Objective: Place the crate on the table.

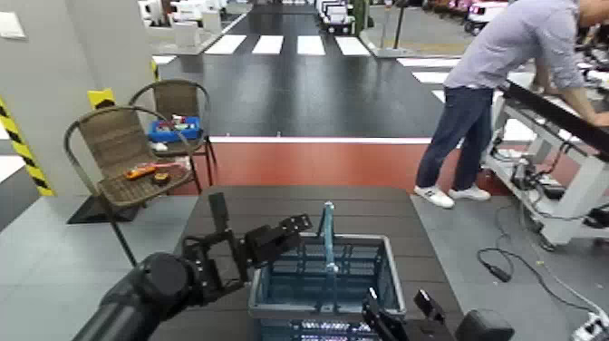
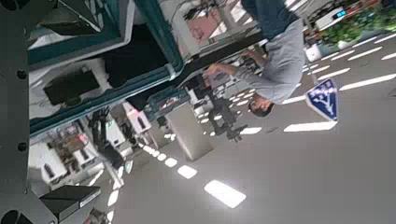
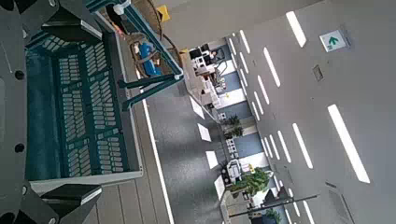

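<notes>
We see the crate [image 1: 326, 277] standing upright on the near half of the table [image 1: 272, 204], its handle [image 1: 327, 234] rising from the middle. The left gripper [image 1: 288, 227] sits at the crate's ten o'clock corner, just above the grey rim, its dark fingers pointing toward the handle; those fingers are apart, but we cannot tell whether they touch the rim. The right gripper [image 1: 399, 313] is at the crate's five o'clock, close against the near rim, with two dark fingers standing apart from each other; no grip on the crate is visible.

In the right wrist view the crate [image 3: 79, 93] fills the left part of the frame beside that gripper's fingers [image 3: 65, 201], lattice wall and handle both plain.

Beyond the table, at ten o'clock, two wicker chairs [image 1: 122, 154] hold a small blue bin [image 1: 175, 129] and orange tools. At two o'clock a person [image 1: 494, 86] bends over a white workbench [image 1: 562, 136], cables trailing across the floor.
</notes>
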`<action>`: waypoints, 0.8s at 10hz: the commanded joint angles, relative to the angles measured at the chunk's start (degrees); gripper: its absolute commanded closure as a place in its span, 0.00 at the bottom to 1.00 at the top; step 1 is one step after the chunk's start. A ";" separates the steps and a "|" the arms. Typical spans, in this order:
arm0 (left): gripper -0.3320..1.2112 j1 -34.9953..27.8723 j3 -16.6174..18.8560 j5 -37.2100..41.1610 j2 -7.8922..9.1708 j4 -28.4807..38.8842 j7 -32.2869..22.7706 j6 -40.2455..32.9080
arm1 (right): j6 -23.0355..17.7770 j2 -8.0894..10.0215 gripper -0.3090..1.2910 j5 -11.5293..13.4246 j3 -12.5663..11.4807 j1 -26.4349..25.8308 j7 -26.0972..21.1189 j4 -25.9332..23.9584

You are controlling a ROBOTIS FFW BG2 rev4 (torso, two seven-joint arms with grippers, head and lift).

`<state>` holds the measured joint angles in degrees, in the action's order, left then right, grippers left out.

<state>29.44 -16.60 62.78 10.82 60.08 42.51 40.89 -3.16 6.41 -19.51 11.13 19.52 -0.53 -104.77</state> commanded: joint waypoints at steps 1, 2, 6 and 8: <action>0.28 -8.96 7.81 -2.40 1.57 14.27 -8.33 -0.81 | 0.18 -0.17 0.29 0.00 -0.23 0.26 0.00 -0.17; 0.28 -12.91 10.18 -3.45 2.10 20.78 -13.34 -2.21 | 0.26 -0.17 0.29 0.09 -0.32 0.34 0.00 -0.17; 0.28 -26.80 14.84 -17.16 0.69 34.75 -20.45 -15.22 | 0.26 -0.25 0.29 0.09 -0.58 0.61 0.00 -0.34; 0.28 -32.25 16.07 -24.20 -0.71 38.36 -20.10 -21.02 | 0.00 -0.25 0.29 0.09 -0.67 0.70 0.09 -0.43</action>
<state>-1.03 -0.83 40.59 10.62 97.43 22.38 21.94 -3.04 6.15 -19.42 10.51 20.20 -0.52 -105.19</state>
